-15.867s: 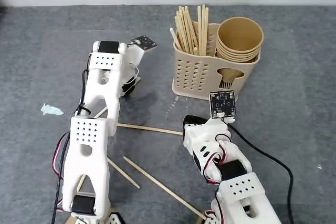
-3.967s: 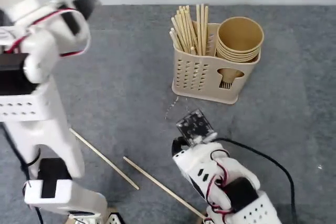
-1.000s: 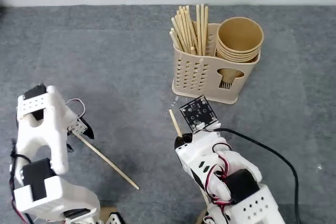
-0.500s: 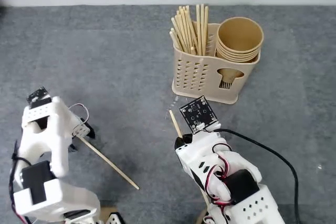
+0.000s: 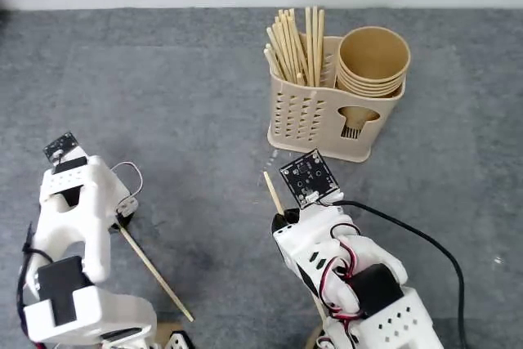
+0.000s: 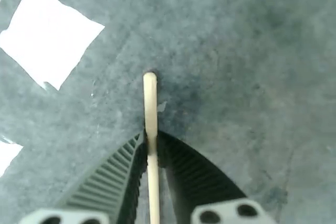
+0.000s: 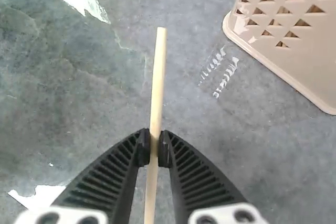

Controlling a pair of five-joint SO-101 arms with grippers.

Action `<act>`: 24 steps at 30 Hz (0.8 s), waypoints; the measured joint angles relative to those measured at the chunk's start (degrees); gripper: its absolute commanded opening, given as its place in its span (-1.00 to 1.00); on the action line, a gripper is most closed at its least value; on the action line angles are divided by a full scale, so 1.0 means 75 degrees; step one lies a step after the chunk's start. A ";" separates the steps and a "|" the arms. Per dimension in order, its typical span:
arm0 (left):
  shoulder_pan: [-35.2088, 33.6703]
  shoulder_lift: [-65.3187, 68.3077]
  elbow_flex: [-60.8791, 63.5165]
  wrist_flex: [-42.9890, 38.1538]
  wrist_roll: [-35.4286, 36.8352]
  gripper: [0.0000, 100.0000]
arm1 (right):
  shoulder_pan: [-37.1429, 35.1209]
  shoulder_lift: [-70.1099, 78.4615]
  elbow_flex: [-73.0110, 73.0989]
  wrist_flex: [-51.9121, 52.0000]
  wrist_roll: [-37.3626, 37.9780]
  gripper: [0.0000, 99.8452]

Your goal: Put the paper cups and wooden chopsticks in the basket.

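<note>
A beige slotted basket (image 5: 315, 116) stands at the back of the grey mat, with a bundle of wooden chopsticks (image 5: 296, 42) in one side and stacked paper cups (image 5: 373, 59) in the other. Low at the near left, my left gripper (image 5: 122, 220) (image 6: 150, 136) is shut on a chopstick (image 5: 155, 271) (image 6: 149, 103) whose long end trails toward the front edge. In front of the basket, my right gripper (image 5: 282, 217) (image 7: 151, 142) is shut on another chopstick (image 5: 272, 190) (image 7: 157, 77), whose tip points toward the basket's (image 7: 294, 35) near corner.
The grey mat (image 5: 188, 104) lies open between the two arms and left of the basket. A black cable (image 5: 417, 243) runs off the right arm toward the near right. Bright patches (image 6: 50, 43) show on the mat under the left gripper.
The left arm has moved a good way and its chopstick has swung, its far end moving down toward the front edge. The right arm and its chopstick have risen and shifted a little.
</note>
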 measured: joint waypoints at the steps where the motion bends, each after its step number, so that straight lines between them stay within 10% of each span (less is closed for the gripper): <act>1: 0.0094 0.0047 -0.0047 0.0047 0.0035 -0.98 | 0.0000 0.0000 0.0000 0.0000 0.0000 -0.98; 24: 0.1594 0.0117 -0.6963 0.4044 0.1430 -0.98 | 0.0023 0.0000 0.0000 -0.0305 0.0000 -0.98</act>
